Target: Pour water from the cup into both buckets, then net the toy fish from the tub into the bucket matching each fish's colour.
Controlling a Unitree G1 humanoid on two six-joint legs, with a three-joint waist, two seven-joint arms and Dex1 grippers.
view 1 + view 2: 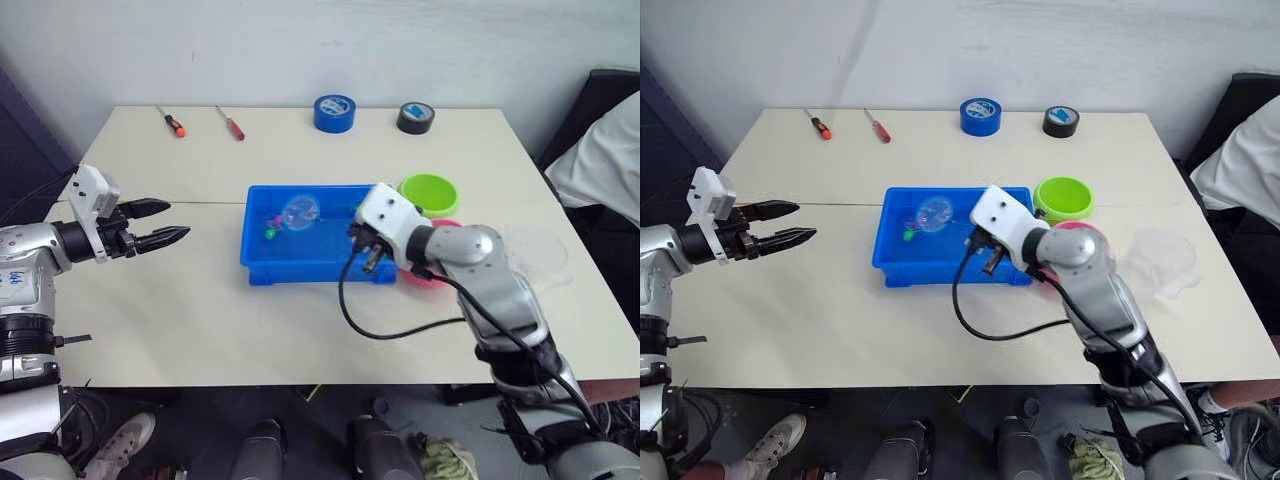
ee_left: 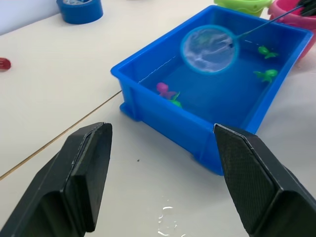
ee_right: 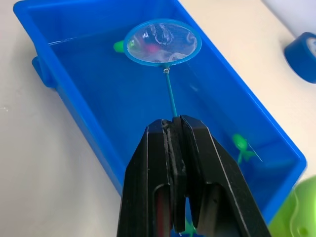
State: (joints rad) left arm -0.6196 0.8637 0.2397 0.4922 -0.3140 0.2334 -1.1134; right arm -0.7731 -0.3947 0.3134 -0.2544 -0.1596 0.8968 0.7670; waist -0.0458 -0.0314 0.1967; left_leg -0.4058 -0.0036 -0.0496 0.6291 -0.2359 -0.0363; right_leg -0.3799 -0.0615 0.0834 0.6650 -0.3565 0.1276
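Right gripper (image 3: pixel 174 129): nearest your camera; its jaws are clamped tight on the thin handle of the net.
Net (image 3: pixel 162 42): the blue-rimmed hoop hangs low over the far end of the tub. You should expect it to be very light, with a slender stick that may flex or twist between the pads. Hold near the stick's end, as now, and move slowly.
Toy fish: a pink fish (image 2: pixel 163 89) and a green fish (image 2: pixel 176 102) lie close together beside the hoop; two more green ones (image 2: pixel 267 74) sit toward the buckets' end. Judge them tiny, wet and slippery.
Tub (image 1: pixel 268 268): blue, mid-table, holding shallow water.
Buckets: green bucket (image 1: pixel 429 192) and pink bucket (image 1: pixel 1076 231), just beside the tub's right end.
Cup (image 1: pixel 1157 259): clear, further right.
Left gripper (image 1: pixel 160 224): jaws spread wide, empty, well apart from the tub.
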